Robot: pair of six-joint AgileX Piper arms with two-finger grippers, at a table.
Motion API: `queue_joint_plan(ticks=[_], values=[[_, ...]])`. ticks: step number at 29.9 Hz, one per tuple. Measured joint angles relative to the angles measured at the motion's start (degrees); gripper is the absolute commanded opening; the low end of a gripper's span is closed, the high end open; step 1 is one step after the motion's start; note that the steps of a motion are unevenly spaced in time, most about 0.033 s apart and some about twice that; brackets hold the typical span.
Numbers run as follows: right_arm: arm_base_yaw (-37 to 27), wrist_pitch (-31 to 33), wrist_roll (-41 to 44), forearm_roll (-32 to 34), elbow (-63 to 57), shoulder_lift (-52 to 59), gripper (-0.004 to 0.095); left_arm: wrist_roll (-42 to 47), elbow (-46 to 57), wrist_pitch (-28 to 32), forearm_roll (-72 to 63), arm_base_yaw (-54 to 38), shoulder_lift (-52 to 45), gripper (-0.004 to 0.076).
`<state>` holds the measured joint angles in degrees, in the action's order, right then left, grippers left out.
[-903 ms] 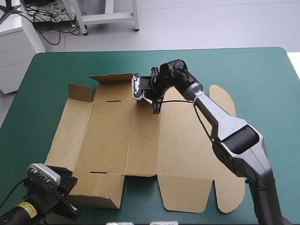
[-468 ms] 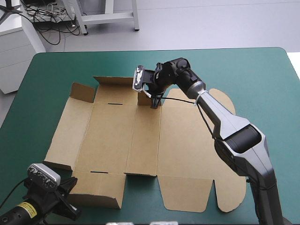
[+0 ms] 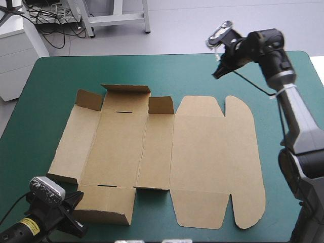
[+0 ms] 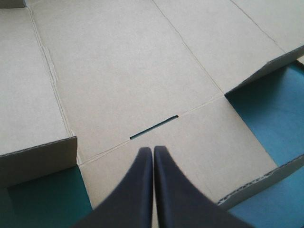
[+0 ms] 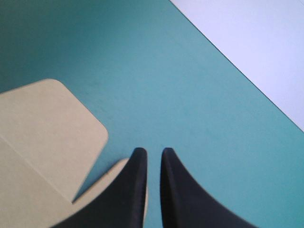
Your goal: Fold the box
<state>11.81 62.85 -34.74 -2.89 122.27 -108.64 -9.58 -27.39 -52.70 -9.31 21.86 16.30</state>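
The brown box (image 3: 152,152) lies as a mostly flat cut sheet in the middle of the teal-green table. Its far flaps (image 3: 161,105) are tilted up, and the rounded lid tabs point to the far and near sides. My right gripper (image 3: 218,74) hangs shut and empty in the air beyond the box's far right corner. In the right wrist view, the right gripper (image 5: 152,152) hovers beyond a rounded lid tab (image 5: 42,133). My left gripper (image 3: 77,211) rests shut at the near left corner. In the left wrist view, the left gripper (image 4: 153,150) sits over the near flap, just short of a slot (image 4: 154,127) in the board (image 4: 118,71).
The table's far edge (image 5: 237,71) runs close ahead of the right gripper. Bare teal-green cover (image 3: 283,167) lies to the right of the box and along the far side.
My right gripper has left the box's far middle flap and swung up and to the right, clear of the board. That flap now stands tilted up. The left arm has not moved.
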Motion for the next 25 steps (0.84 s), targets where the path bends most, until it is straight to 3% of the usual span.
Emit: queue_joint_plan(ticks=[7, 16, 25], values=[[-11.02, 4.05, 5.08, -0.14, -12.22, 12.71, -0.0015, 0.0, 0.0, 0.0, 0.0, 0.0, 0.0, -0.001], [-26.71, 8.21, 11.23, -7.3, -38.27, 33.07, -0.0015, 0.0, 0.0, 0.0, 0.0, 0.0, 0.0, -0.001], [-29.6, 7.52, 18.99, -8.75, -61.02, 53.81, -0.0015, 2.18, -0.68, -0.18, -0.01, 0.0, 0.74, -0.001]])
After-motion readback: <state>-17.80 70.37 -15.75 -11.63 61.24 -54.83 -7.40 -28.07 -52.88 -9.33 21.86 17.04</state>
